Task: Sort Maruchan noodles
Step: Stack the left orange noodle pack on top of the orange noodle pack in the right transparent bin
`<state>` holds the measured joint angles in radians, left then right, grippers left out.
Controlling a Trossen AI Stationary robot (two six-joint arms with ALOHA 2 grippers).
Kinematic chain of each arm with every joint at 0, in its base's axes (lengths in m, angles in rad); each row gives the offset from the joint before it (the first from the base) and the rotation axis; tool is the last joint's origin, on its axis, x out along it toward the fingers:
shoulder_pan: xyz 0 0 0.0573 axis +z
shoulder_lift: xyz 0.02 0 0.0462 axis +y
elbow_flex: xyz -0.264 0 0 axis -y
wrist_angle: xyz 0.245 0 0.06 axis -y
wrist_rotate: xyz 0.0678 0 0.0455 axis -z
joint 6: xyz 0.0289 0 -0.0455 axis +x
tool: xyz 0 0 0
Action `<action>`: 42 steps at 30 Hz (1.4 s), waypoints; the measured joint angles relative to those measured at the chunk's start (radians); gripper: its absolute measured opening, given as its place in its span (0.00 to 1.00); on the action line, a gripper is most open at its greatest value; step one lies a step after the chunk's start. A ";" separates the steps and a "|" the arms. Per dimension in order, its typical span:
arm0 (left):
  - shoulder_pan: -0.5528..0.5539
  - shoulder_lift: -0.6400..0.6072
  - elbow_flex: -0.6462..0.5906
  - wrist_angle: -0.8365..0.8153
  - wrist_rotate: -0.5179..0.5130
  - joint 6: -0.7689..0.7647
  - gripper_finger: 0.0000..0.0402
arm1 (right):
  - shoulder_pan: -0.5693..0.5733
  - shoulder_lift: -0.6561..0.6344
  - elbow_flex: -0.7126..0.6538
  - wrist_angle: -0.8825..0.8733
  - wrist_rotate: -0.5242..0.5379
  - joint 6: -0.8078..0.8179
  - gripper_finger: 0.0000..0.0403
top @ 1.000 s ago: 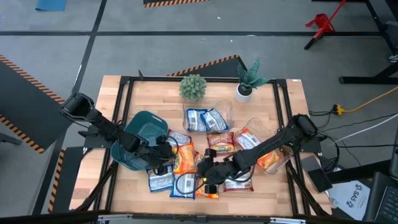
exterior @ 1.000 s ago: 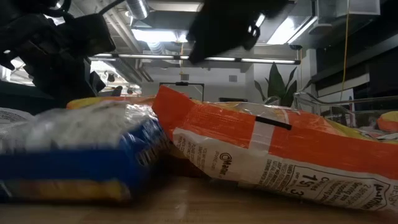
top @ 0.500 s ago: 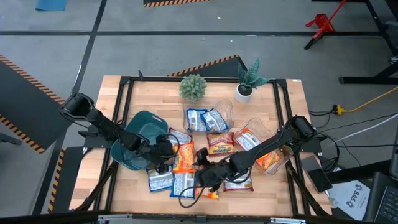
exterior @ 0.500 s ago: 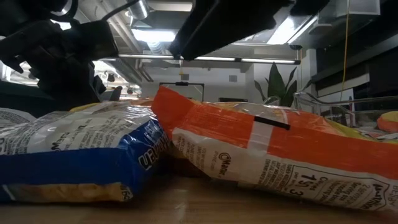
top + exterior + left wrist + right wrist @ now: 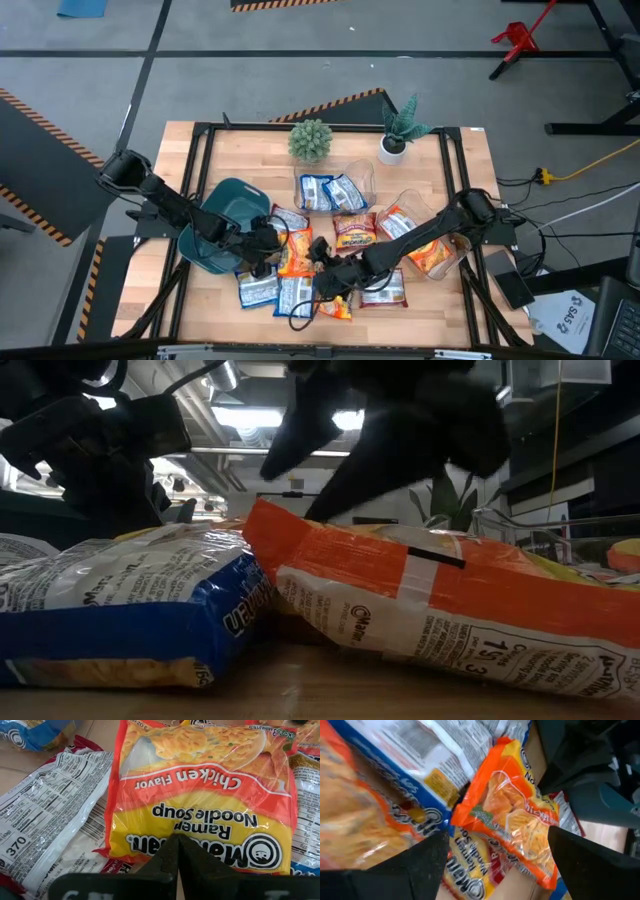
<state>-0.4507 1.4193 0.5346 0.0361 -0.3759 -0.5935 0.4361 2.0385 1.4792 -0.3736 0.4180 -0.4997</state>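
Since a second ago the right hand (image 5: 322, 278) has been pulled back off the front edge of the pile toward its middle, and its fingers have been spread from half-closed to wide; nothing is gripped. In the right wrist view the two dark fingers (image 5: 400, 865) are seen well apart, with an orange chicken packet (image 5: 512, 827) lying between and beyond them, a blue-and-white packet (image 5: 415, 765) just beside it.

The left hand (image 5: 262, 243) is clenched shut with nothing in it, parked at the pile's left edge beside the dark teal bin (image 5: 225, 225); its closed tips sit over another orange chicken-flavour packet (image 5: 200, 795), unchanged from before.

The Maruchan noodles (image 5: 300, 270) are heaped loose and overlapping at the front-centre of the bench (image 5: 430, 305); a few blue ones are already placed in a clear tub (image 5: 335, 190), others in tubs to the right.

Handling, judged: packets are expected to be light, with a stiff brittle noodle block inside slick, crinkly film. A hard squeeze is likely to crack the block; a flat pinch on film is likely to slip. The best hold is judged to be across the short width of the block, or on a raised free edge of a top packet, so neighbours are not dragged along.
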 joint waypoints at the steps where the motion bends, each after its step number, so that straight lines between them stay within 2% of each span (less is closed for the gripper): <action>1: 0.000 0.000 0.000 0.000 0.000 0.000 0.00 | 0.000 0.011 0.000 0.015 0.014 -0.010 0.80; 10: 0.017 0.000 -0.001 0.000 0.001 0.000 0.00 | -0.041 0.054 -0.002 0.100 0.015 -0.128 0.77; 18: 0.024 0.001 -0.001 -0.001 0.001 0.001 0.00 | -0.086 0.086 0.000 0.169 -0.029 -0.135 0.77; 23: 0.024 0.001 -0.001 0.000 0.001 0.001 0.00 | -0.083 0.108 0.001 0.178 -0.002 -0.140 0.74; 27: 0.024 0.001 -0.001 0.000 0.002 0.001 0.00 | -0.067 0.118 0.002 0.182 0.049 -0.136 0.61; 34: 0.023 0.001 -0.001 0.002 0.001 0.001 0.00 | -0.049 0.120 0.022 0.183 0.105 -0.126 0.23; 38: 0.023 0.000 -0.001 0.005 0.004 0.001 0.00 | -0.048 0.121 0.053 0.176 0.114 -0.093 0.07; 42: 0.023 -0.001 -0.001 0.014 0.004 0.000 0.00 | -0.050 0.121 0.115 0.102 0.145 0.003 0.03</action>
<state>-0.4274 1.4182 0.5339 0.0501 -0.3714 -0.5930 0.3866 2.1593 1.5944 -0.2713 0.5628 -0.4971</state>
